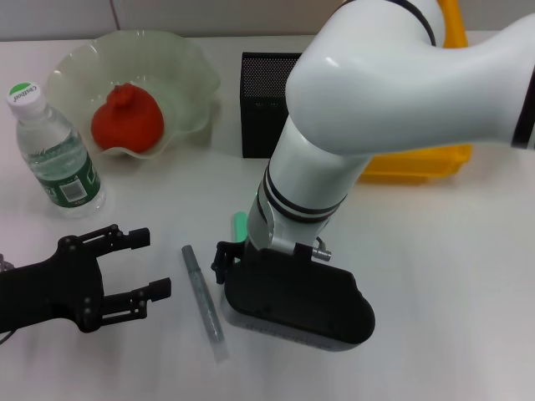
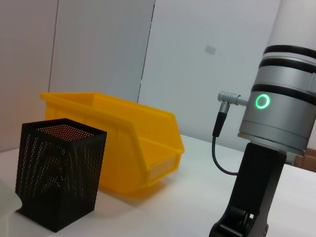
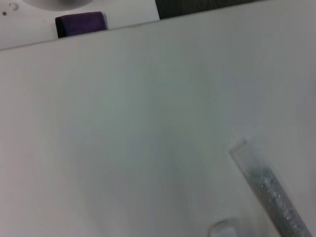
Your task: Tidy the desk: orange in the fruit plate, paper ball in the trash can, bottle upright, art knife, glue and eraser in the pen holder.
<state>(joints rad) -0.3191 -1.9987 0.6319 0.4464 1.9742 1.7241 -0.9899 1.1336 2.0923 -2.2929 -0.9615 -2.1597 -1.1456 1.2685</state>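
Two arms: the right gripper (image 1: pixel 224 266) hung low beside the glitter glue pen (image 1: pixel 204 302); the left gripper (image 1: pixel 138 267) waited nearby.
Axis: pen lay lengthwise, near to far.
Jaws: left spread empty; right's unseen.

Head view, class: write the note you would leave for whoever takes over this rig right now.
Left gripper: open, empty, low near the table's front-left.
Right gripper: lowered over a small green item, beside the grey glitter stick lying flat.
Done: orange in fruit plate; bottle upright.
Left: stick and green item into the pen holder. Trash can sits behind the right arm. Paper ball and eraser not seen.
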